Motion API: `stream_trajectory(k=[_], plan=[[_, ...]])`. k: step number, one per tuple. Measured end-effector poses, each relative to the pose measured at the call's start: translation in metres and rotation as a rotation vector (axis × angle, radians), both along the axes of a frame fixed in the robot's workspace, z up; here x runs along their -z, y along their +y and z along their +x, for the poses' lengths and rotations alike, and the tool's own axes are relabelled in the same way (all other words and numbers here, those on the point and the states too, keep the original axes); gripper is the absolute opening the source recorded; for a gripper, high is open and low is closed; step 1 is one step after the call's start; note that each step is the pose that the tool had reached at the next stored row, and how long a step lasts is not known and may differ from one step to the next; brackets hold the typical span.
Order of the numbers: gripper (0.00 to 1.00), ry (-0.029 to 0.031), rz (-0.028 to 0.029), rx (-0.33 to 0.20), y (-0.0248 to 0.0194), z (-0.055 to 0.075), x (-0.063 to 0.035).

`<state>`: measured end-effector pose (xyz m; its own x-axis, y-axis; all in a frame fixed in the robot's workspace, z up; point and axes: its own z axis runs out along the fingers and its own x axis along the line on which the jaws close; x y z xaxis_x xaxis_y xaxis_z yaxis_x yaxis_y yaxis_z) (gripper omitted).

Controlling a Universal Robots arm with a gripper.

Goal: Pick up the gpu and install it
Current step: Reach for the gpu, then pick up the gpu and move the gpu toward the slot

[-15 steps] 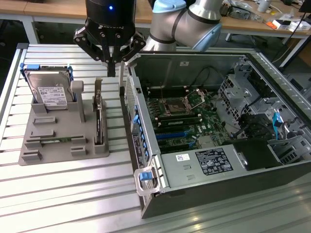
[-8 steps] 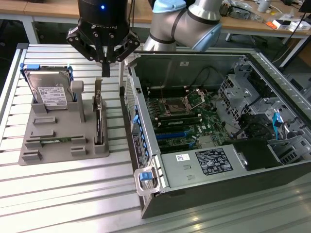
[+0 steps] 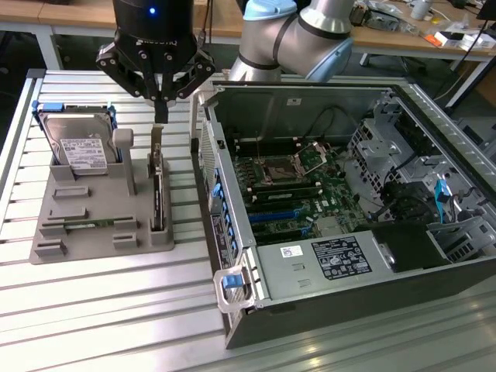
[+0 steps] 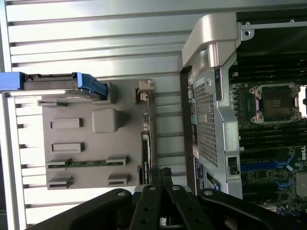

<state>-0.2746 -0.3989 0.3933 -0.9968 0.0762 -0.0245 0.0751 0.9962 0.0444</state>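
While the gpu (image 3: pixel 158 198) stands on its long edge in a slot at the right side of the grey holder (image 3: pixel 101 240), as seen from the exterior view, the gripper (image 3: pixel 160 116) is seen in line with its far end. The fingers are drawn together into a narrow point, and nothing is seen clamped between them. Their tips are placed well above the card; no contact is made. In the wrist view the closed gripper (image 4: pixel 160 173) is seen close beside the gpu (image 4: pixel 145 148), which is seated in the holder (image 4: pixel 91 143). A hard drive (image 3: pixel 77 147) in a blue frame is propped at the far left of the holder, and a memory stick (image 3: pixel 89 225) is stood on its long edge near its front edge. To the exterior view's right, an open computer case (image 3: pixel 203 147) is laid on the slatted table (image 3: pixel 116 310), with its motherboard (image 3: pixel 310 194) exposed.
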Motion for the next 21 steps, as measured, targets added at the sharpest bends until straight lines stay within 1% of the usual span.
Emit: stream_trajectory(k=[9,21], plan=[[0.11,0.0000,0.0000,0.000,0.0000,-0.0093,0.0000],[0.11,0.0001,0.0000,-0.002,0.0000,-0.0095,0.0000]])
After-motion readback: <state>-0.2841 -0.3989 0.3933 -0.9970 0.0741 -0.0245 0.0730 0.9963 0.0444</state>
